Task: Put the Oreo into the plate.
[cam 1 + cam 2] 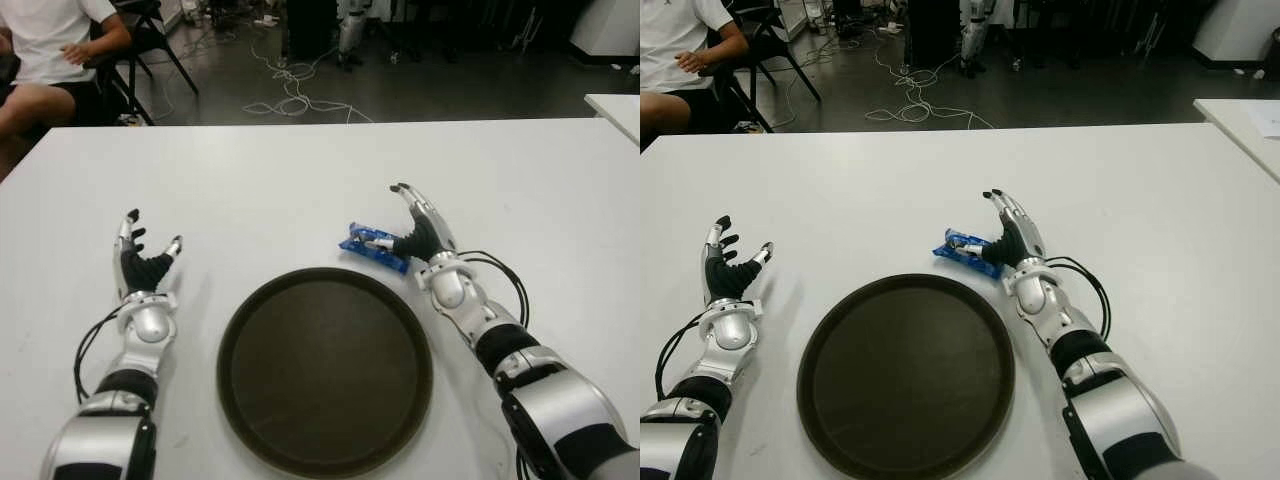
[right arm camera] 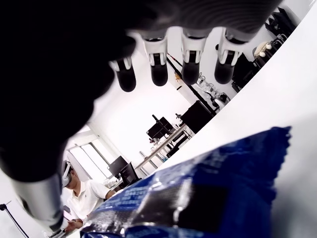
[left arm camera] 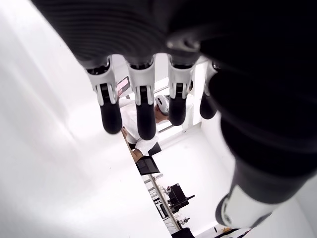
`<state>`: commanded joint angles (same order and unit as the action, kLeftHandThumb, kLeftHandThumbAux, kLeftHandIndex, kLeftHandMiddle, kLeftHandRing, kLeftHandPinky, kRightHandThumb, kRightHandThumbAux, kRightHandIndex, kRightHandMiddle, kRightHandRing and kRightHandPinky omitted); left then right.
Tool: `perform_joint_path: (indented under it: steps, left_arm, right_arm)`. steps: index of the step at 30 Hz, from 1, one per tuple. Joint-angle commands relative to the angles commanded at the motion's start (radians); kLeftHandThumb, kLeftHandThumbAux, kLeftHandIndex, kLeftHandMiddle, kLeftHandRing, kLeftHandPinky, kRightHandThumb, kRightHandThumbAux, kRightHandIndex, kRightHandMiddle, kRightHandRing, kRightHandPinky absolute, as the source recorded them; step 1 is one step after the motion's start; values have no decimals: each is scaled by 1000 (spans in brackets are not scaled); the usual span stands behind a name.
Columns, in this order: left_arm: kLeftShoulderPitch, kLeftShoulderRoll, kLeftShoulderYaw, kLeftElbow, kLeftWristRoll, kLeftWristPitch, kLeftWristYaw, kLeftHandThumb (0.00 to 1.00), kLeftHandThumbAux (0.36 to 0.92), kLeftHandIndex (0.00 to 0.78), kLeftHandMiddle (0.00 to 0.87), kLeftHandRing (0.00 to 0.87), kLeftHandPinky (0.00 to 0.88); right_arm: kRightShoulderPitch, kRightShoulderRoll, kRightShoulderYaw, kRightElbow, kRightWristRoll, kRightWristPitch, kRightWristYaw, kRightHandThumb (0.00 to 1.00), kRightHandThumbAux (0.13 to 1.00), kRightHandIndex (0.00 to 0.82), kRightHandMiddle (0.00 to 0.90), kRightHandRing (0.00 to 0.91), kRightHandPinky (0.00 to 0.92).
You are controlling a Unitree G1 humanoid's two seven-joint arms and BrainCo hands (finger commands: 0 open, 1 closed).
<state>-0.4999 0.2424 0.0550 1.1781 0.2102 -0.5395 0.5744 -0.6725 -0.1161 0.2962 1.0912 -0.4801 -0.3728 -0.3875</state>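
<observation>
- The white table (image 1: 300, 170) is lying bare beyond both hands as far as its far edge.
- The round dark plate (image 1: 325, 455) is sitting between the arms, near the robot.
- The Oreo (image 1: 372, 246), a crinkled blue packet, is lying flat just beyond the plate's right rim.
- The right hand (image 1: 420, 230) is hovering beside it, fingers extended, gripping nothing.
- The left hand (image 1: 140, 262) is showing left of the plate, fingers spread.

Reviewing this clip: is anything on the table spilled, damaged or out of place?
Nothing stands out. The Oreo packet lies intact on the white table, just beyond the rim of the empty brown plate. The right hand is open beside the packet; the left hand, also open, shows left of the plate.
</observation>
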Motion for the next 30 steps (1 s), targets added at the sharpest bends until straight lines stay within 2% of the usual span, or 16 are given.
perform_joint_path:
  steps: [5, 10, 22, 30]
  left_arm:
    - [2, 0, 3, -3, -4, -6, -6, 265, 782, 132, 122, 149, 208]
    - [2, 1, -1, -3, 2, -1, 1, 229, 778, 117, 131, 154, 196]
    - [3, -1, 4, -3, 0, -9, 0, 248, 784, 117, 128, 154, 201]
    - [3, -1, 5, -2, -1, -14, 1, 241, 786, 114, 125, 150, 197]
  right_arm:
    - [-8, 10, 5, -17, 0, 25, 9, 0, 692, 0, 0, 0, 0]
    - [-18, 21, 10, -35, -1, 60, 27, 0, 677, 0, 0, 0, 0]
    - [-45, 30, 50, -71, -40, 170, 92, 0, 708, 0, 0, 0, 0]
    - [-48, 32, 67, -103, -52, 226, 112, 0, 725, 0, 0, 0, 4]
